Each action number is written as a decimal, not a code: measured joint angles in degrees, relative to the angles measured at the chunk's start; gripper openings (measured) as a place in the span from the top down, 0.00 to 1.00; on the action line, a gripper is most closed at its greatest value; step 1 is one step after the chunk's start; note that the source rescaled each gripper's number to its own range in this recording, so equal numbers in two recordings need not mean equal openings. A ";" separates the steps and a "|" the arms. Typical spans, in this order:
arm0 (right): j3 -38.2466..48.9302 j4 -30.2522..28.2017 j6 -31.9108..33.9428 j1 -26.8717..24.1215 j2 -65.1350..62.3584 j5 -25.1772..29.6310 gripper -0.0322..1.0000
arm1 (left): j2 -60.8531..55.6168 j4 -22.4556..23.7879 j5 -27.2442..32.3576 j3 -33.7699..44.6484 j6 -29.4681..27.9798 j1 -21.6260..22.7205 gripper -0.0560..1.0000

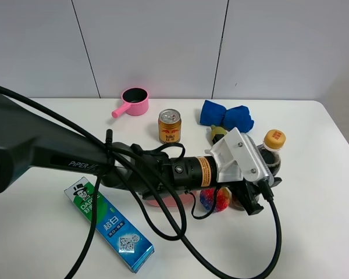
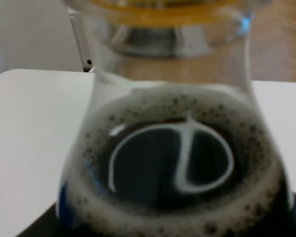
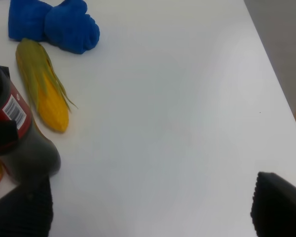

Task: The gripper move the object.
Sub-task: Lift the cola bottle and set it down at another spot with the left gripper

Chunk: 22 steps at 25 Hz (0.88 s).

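Note:
The cola bottle (image 1: 273,152), clear with a yellow cap and dark drink, stands on the white table at the right. My left gripper (image 1: 264,190), a white bracket with black fingers on a thick black arm, reaches across and is shut around the bottle's body. In the left wrist view the bottle's neck (image 2: 172,163) fills the picture. The right wrist view shows the bottle's red label (image 3: 14,112) with a black finger across it. My right gripper (image 3: 148,212) is open and empty over bare table; it is not seen in the high view.
A gold can (image 1: 169,125), a pink pot (image 1: 134,101), a blue cloth (image 1: 225,115) and a corn cob (image 3: 44,94) lie behind the arm. A toothpaste box (image 1: 109,224) lies front left. A colourful ball (image 1: 215,199) sits under the gripper.

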 joint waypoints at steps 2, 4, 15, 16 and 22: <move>0.00 0.00 0.00 0.00 0.00 0.00 0.00 | 0.00 0.00 0.00 0.00 0.00 0.00 0.95; 0.00 0.00 0.00 0.00 0.00 0.00 0.00 | 0.00 0.00 0.00 0.00 0.00 0.00 0.95; 0.00 0.00 0.00 0.00 0.00 0.00 0.00 | -0.76 -0.62 -3.49 -0.64 0.14 0.00 0.82; 0.00 0.00 0.00 0.00 0.00 0.00 0.00 | -0.76 -0.62 -3.54 -0.64 0.14 0.00 0.79; 0.00 0.00 0.00 0.00 0.00 0.00 0.00 | -0.76 -0.75 -3.54 -0.64 0.14 0.00 0.54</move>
